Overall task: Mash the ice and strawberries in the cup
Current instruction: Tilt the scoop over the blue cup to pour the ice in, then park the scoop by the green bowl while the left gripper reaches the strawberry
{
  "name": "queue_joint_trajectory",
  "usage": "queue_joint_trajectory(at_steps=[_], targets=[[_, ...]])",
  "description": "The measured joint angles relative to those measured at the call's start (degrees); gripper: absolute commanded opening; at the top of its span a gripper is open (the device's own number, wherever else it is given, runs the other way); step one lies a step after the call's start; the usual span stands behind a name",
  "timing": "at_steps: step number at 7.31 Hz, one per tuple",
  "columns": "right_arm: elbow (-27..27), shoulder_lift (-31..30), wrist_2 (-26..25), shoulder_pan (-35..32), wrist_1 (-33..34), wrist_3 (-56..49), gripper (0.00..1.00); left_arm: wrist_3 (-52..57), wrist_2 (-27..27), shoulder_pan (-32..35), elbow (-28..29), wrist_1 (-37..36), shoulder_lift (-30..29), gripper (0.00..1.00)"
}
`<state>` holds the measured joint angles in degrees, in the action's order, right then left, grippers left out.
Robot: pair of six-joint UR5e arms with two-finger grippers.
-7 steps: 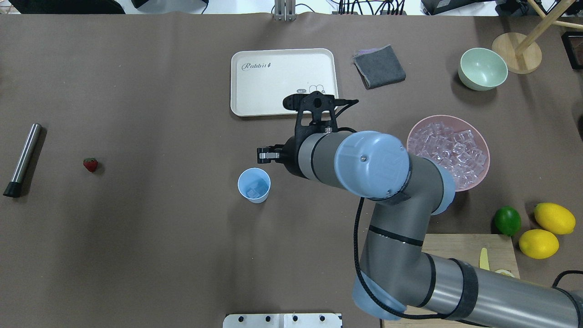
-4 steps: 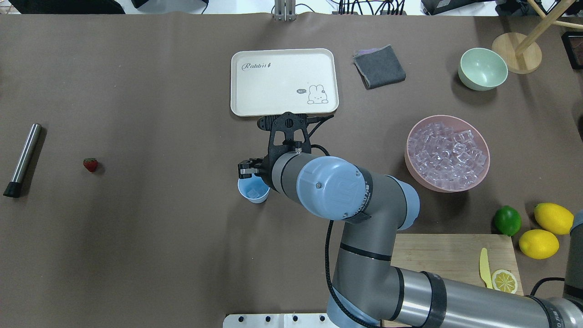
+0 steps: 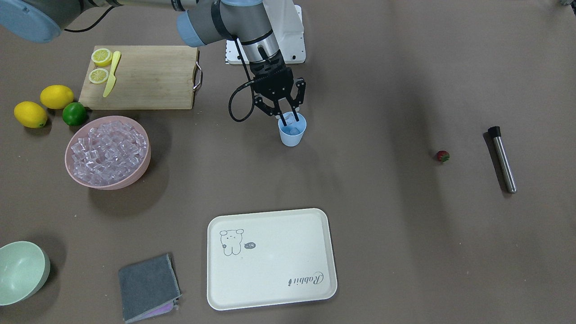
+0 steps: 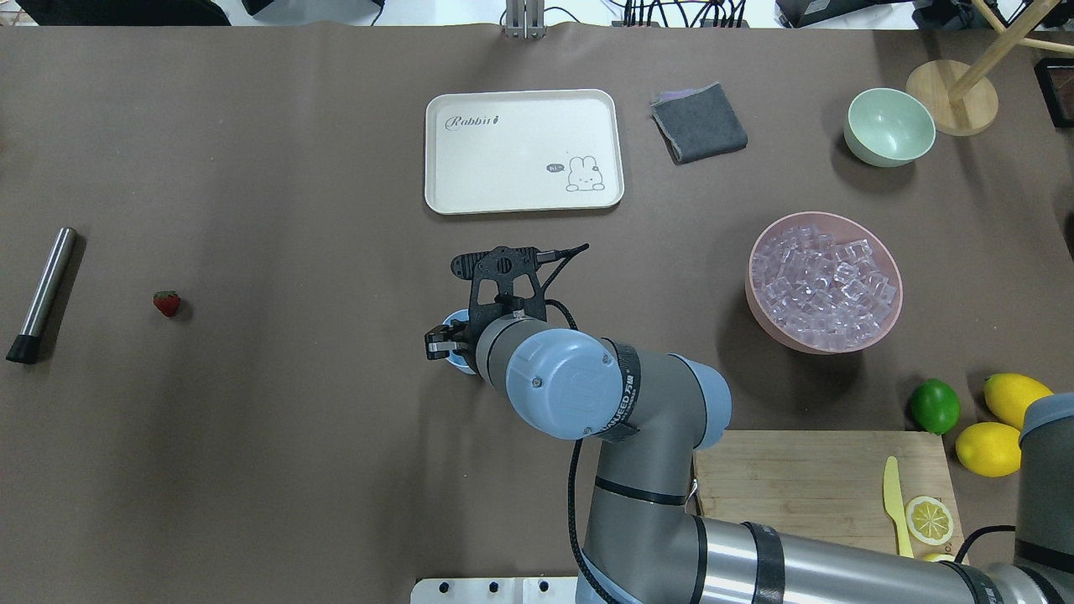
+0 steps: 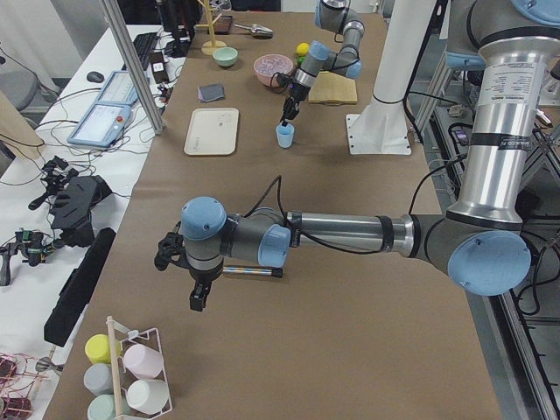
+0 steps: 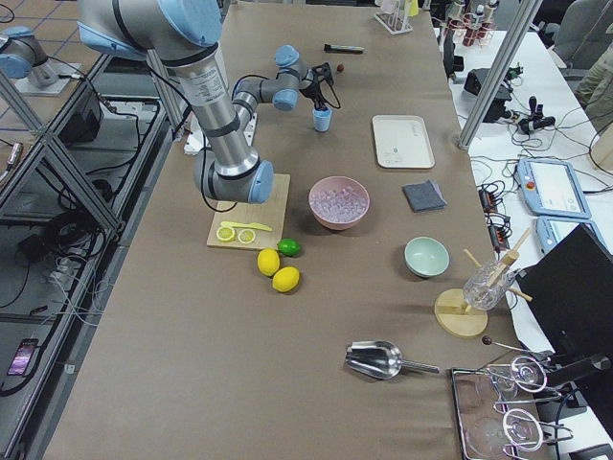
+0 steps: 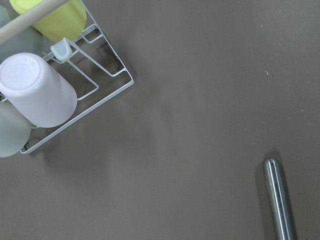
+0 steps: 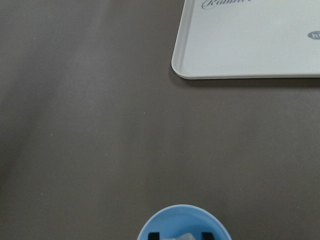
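**Loading the cup.** The right gripper (image 3: 289, 118) is clenched on one ice cube (image 8: 183, 236), which sits between its two black fingertips (image 8: 154, 235) right at the mouth of the cup (image 3: 292, 136). Holding the cube low and centred over the opening is presumably meant to make it drop inside rather than bounce off the rim. Another cube (image 3: 294, 131) already lies at the bottom. The cup stands upright near the middle of the table, within easy reach of the pink bowl (image 3: 132, 181) heaped with the remaining ice (image 3: 105, 150). The right arm reaches forward from the base with its wrist bent down, so the fingers point at a slant down into the cup. The strawberry (image 4: 166, 303) lies on the bare table, well apart from the cup and near the metal rod (image 4: 42, 294) that looks meant for mashing. Neither is being handled, so mashing is judged not yet begun. The left arm stretches low along the table toward that end, its wrist turned down, and the left gripper (image 5: 199, 300) hovers just beside the rod, near a wire rack (image 7: 95, 90) of upturned cups. Whether its claw is released or clenched cannot be told, since its own camera shows no fingers.
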<state>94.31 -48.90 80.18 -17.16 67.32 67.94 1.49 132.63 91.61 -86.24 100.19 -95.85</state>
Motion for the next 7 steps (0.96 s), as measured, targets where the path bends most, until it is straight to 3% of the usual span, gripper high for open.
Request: queue_joint_trajectory(at_steps=[4,7], targets=[[0.75,1.94,0.31,0.33,0.42,0.91,1.0,-0.13,0.39,0.41,-0.66,-0.29,-0.05,0.98],[10.54,0.92,8.85,-6.39,10.15,0.88,1.0,-0.2,-0.76,-2.05,-4.76,4.25,1.05,0.98]])
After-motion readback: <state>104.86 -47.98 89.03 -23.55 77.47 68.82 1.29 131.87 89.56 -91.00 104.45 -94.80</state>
